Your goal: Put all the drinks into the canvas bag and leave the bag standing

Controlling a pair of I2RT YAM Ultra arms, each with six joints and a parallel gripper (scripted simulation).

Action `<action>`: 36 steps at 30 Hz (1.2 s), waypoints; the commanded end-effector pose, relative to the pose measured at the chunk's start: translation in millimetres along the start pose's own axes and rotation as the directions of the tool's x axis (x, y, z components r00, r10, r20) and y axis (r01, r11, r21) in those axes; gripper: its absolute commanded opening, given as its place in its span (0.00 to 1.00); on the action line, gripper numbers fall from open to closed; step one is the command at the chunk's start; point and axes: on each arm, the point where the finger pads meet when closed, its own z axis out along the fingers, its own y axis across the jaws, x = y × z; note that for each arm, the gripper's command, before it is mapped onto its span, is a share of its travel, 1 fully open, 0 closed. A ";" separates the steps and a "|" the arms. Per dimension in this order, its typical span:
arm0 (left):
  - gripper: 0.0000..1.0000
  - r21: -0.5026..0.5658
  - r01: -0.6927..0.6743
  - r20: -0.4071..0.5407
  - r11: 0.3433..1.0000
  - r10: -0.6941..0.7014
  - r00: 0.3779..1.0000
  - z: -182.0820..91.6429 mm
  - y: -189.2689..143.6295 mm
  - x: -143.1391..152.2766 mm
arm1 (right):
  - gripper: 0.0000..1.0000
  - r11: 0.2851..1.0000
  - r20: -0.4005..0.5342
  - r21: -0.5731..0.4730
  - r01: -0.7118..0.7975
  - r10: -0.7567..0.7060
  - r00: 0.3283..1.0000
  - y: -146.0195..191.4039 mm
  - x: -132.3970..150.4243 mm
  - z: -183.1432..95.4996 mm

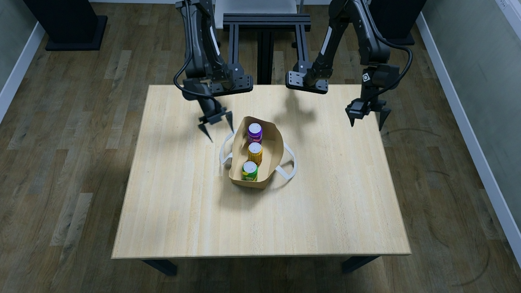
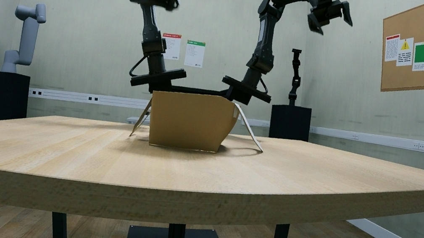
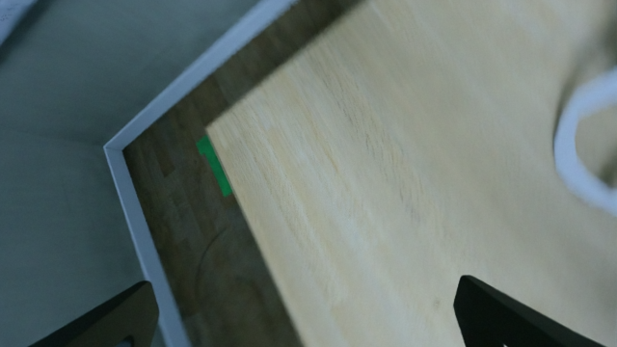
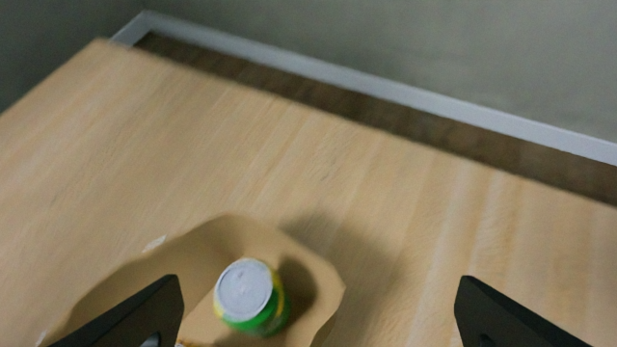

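The tan bag (image 1: 248, 184) (image 2: 190, 122) (image 4: 227, 231) stands on the table with its walls up and mouth open. Inside, a purple can (image 1: 255, 133), a yellow-orange can (image 1: 255, 153) and a green can (image 1: 250, 171) (image 4: 251, 299) appear upright in a row on its floor. My right gripper (image 1: 222, 136) (image 4: 317, 290) is open and empty, raised beside the bag's purple-can end. My left gripper (image 1: 366, 127) (image 2: 336, 29) (image 3: 307, 293) is open and empty, high near the table's side edge, away from the bag. The exterior view does not show the cans, hidden by the bag's wall.
White handles fold outward on both sides of the bag: one handle (image 1: 221, 153) lies near my right gripper, the other handle (image 1: 292, 171) (image 2: 248, 128) on the opposite side. The wooden table (image 1: 309, 218) (image 2: 311, 179) ends below my left gripper. Arm bases stand at its back edge.
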 end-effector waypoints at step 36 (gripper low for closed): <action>1.00 0.232 0.692 0.648 0.684 -0.639 0.414 -63.5 57.8 -151.5 | 0.86 0.823 0.565 0.268 -0.501 0.287 0.774 -158.7 -159.6 -119.3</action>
